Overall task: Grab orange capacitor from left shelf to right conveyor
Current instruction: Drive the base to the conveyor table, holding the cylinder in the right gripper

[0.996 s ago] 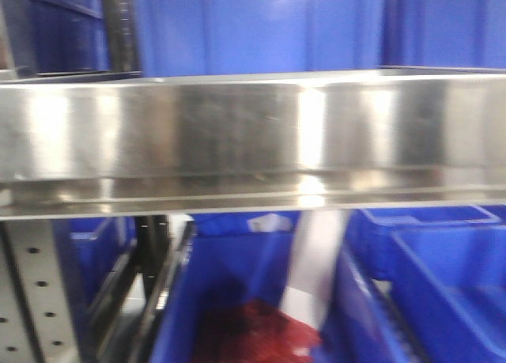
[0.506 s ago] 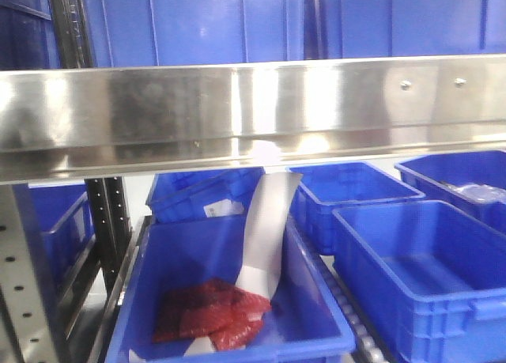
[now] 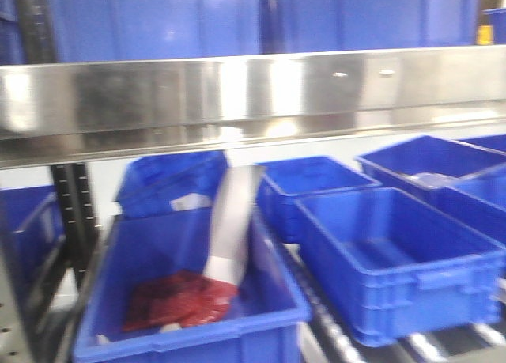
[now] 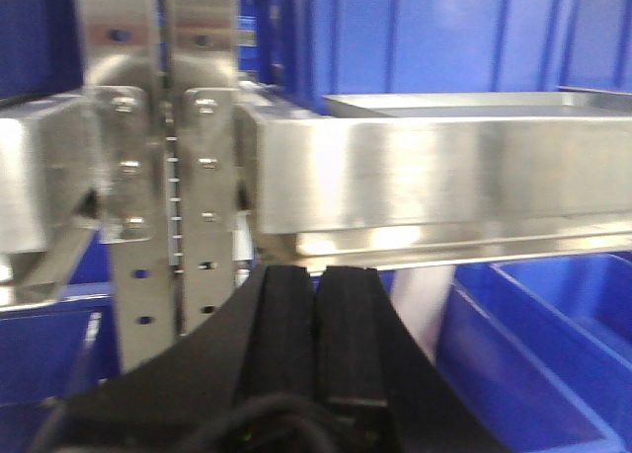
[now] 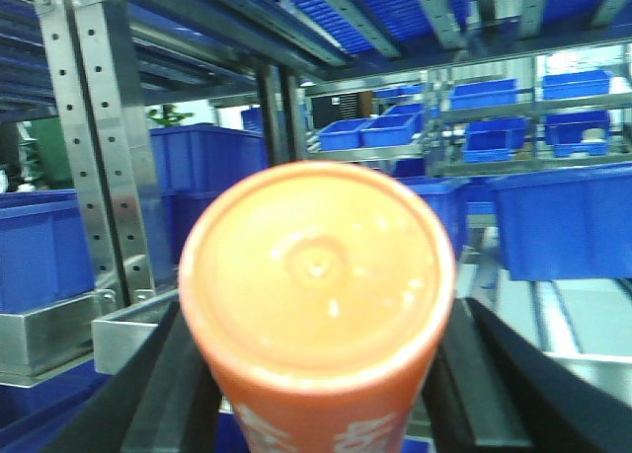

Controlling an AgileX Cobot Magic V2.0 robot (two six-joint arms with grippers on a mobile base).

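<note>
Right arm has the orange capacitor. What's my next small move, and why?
Probably swing the right arm rightward with the grip shut: the orange capacitor sits clamped in the right gripper, and a roller conveyor shows at the lower right of the front view.

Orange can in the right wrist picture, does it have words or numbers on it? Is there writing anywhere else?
No text reads clearly anywhere.
On the orange capacitor: white marks on its side, cut off by the picture's bottom edge, unreadable.
On the white label of a blue bin: too blurred.
On the yellow tag, upper right of the front view: too blurred.
</note>
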